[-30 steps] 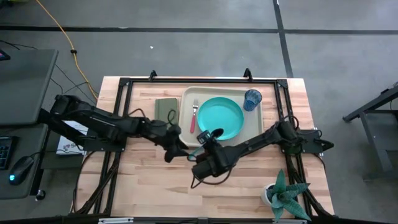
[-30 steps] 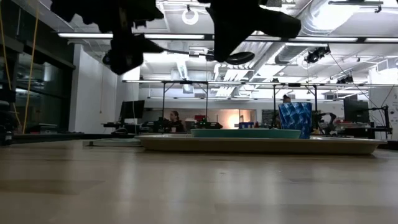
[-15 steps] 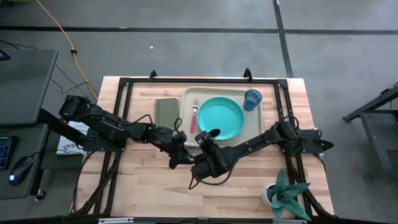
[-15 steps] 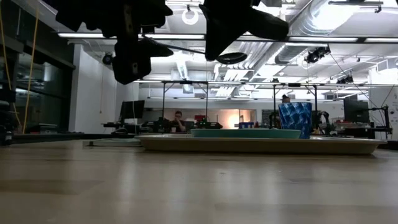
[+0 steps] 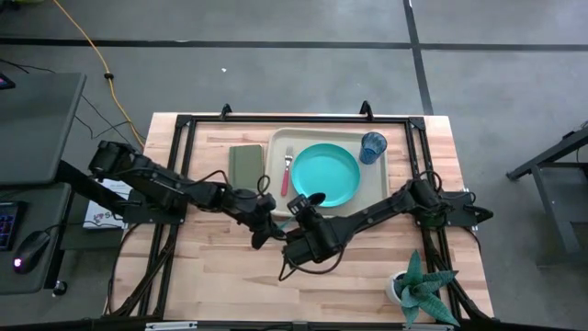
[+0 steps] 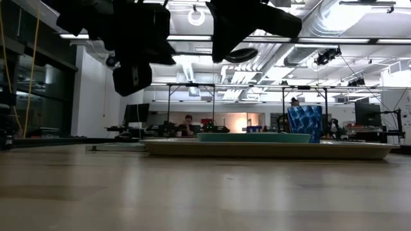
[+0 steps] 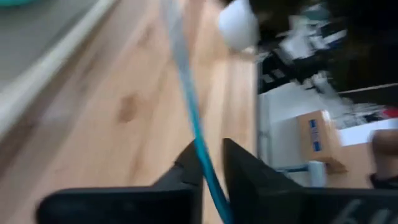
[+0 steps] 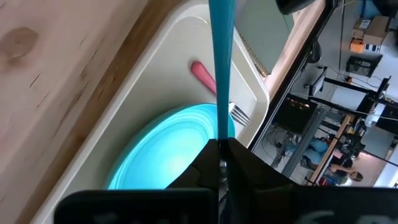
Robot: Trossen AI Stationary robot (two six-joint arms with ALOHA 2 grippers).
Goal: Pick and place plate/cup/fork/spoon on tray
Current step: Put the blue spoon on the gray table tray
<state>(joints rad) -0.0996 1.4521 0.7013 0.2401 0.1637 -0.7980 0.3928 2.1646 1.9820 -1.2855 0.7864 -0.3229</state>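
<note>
Over the last second your left gripper [image 5: 260, 230] has moved down a little, still well above the table; nothing on the tray [image 5: 372, 188] has shifted.

From above, both grippers sit close together just off the tray's near edge. The spoon [image 5: 315, 197] is in the right gripper, its blue handle stretching between the two grippers. The plate, the fork [image 5: 287, 172] and the cup [image 5: 373, 145] lie on the tray.

At table height, both grippers hang well above the tray, and the left gripper [image 6: 131, 77] sits lower than the right.

In the right wrist view, the fingers [image 8: 245, 168] are pinched tight on the spoon's blue handle [image 8: 221, 74].

In the left wrist view, a blurred thin blue strip [image 7: 193, 118] runs past the left gripper; you can't tell whether it has hold of anything.
</note>
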